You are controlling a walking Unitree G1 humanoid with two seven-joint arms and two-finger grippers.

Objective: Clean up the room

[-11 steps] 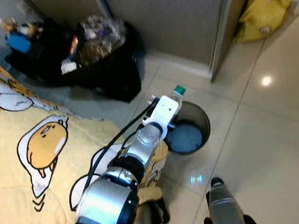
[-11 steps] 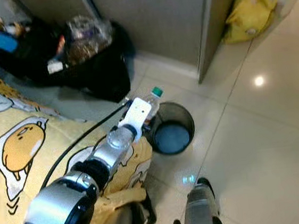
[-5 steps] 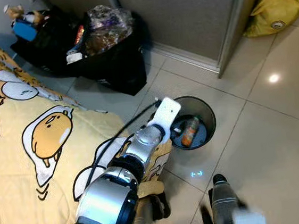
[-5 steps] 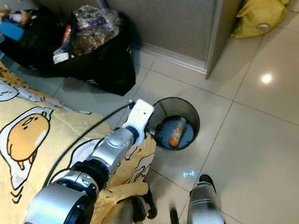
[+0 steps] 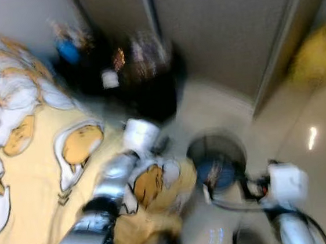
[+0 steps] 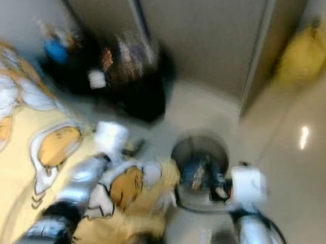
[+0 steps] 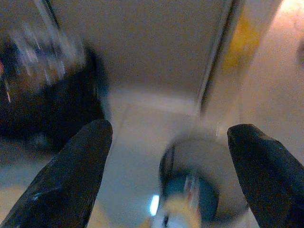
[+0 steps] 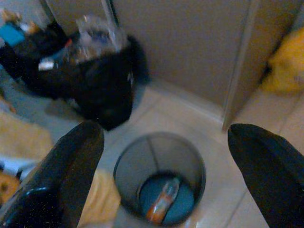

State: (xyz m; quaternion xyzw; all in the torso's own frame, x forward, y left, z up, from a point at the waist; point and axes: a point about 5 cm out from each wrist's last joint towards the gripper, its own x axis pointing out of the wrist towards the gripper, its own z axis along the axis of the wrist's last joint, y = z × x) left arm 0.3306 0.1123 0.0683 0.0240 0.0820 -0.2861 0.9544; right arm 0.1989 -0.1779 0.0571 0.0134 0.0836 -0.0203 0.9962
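With the bottle (image 8: 163,203) lying in the bin (image 8: 159,176) by the bed's corner, both claws, left (image 7: 166,180) and right (image 8: 161,156), gape empty near it, so the next piece of litter is best sought only once the blurred head views steady.

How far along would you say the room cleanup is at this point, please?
Done: a bottle lies inside the wire bin. In hand: nothing; the left hand and right hand are both open near the bin. Left: the black bags of clutter and the yellow bag sit on the floor.

One bin (image 8: 159,176), one bottle (image 8: 163,201) inside, one black bag (image 8: 92,78), one yellow bag (image 8: 287,64).
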